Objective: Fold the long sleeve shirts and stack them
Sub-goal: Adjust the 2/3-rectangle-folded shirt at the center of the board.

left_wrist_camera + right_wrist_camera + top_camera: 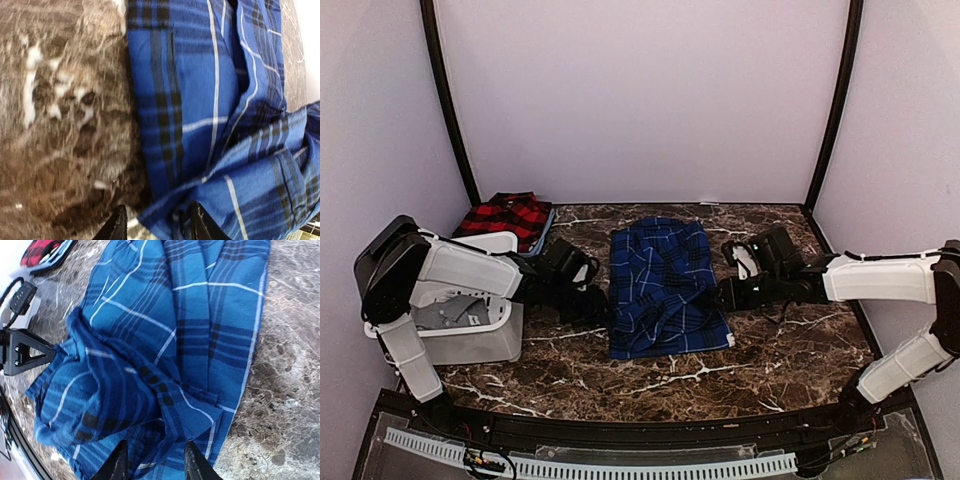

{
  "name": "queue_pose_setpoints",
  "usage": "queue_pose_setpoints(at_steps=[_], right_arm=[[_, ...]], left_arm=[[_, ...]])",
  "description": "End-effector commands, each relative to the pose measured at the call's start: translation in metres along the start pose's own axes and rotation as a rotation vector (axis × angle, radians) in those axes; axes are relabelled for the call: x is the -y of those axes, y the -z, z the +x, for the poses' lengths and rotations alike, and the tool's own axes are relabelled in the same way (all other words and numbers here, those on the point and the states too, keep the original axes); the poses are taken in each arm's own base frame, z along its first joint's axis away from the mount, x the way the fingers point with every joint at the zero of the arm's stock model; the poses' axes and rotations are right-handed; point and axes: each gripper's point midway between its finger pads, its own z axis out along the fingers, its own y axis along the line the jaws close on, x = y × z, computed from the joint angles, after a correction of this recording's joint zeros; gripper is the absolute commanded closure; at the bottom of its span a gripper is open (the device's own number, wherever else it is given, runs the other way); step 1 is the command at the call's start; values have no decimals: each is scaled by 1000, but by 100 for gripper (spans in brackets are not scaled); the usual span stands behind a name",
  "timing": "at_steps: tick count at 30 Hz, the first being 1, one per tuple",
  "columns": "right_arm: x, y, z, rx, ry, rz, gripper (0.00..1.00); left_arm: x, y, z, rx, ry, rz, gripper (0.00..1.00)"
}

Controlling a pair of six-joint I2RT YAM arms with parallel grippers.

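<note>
A dark blue plaid shirt [665,285] with thin white lines lay in a rough, lengthwise fold at the middle of the brown marble-patterned table [800,350], flanked by the two robot arms. Its far half lay fairly flat, while the near half was rumpled, with loose cloth bunched over the folded layers. The left gripper [603,305] sat low at the shirt's left edge. In the left wrist view its dark fingers [116,226] stood apart, released, with the near corner of the blue shirt [200,100] and a sliver of bare tabletop showing between them. The right gripper [728,295] met the opposite edge of the garment. In the right wrist view its fingertips [118,462] straddled bunched folds of the blue shirt [175,330], and it could not be told whether they pinched the cloth or merely sat over it. A second shirt, the red-and-black plaid shirt [505,215], lay well apart at the table's far left corner, seemingly on a blue-edged base, and showed again at the top left corner of the right wrist view [42,252]. A white bin [470,340] stood on the left side of the table beneath the left arm. Pale walls closed in the workspace on three sides.
</note>
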Motion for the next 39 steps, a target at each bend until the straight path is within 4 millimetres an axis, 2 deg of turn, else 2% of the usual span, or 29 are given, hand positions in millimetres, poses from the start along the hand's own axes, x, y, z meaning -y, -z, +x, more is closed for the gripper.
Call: queue_pose_setpoints(at_steps=[1, 5, 7, 13, 17, 22, 29, 35, 37, 39], right_arm=[[-3, 3, -21, 62, 6, 23, 66], [-4, 3, -23, 68, 7, 25, 72], [-4, 3, -23, 65, 7, 22, 79], [-4, 3, -22, 64, 2, 20, 97], [-4, 7, -23, 71, 0, 24, 100], [-4, 17, -28, 92, -9, 43, 100], [-1, 36, -38, 136, -36, 89, 100], [6, 35, -41, 139, -62, 139, 100], [16, 36, -43, 151, -80, 194, 100], [19, 33, -47, 153, -83, 211, 100]], left_arm=[[15, -4, -23, 42, -20, 33, 59], [23, -7, -28, 47, -31, 64, 70], [28, -5, -29, 50, -43, 80, 78], [41, 4, -31, 48, -79, 121, 92], [49, 9, -30, 43, -109, 151, 100], [56, 13, -33, 54, -146, 171, 100], [78, 27, -47, 121, -224, 238, 100], [96, 33, -57, 166, -291, 297, 100], [97, 33, -61, 184, -306, 295, 100], [91, 27, -64, 180, -299, 261, 100]])
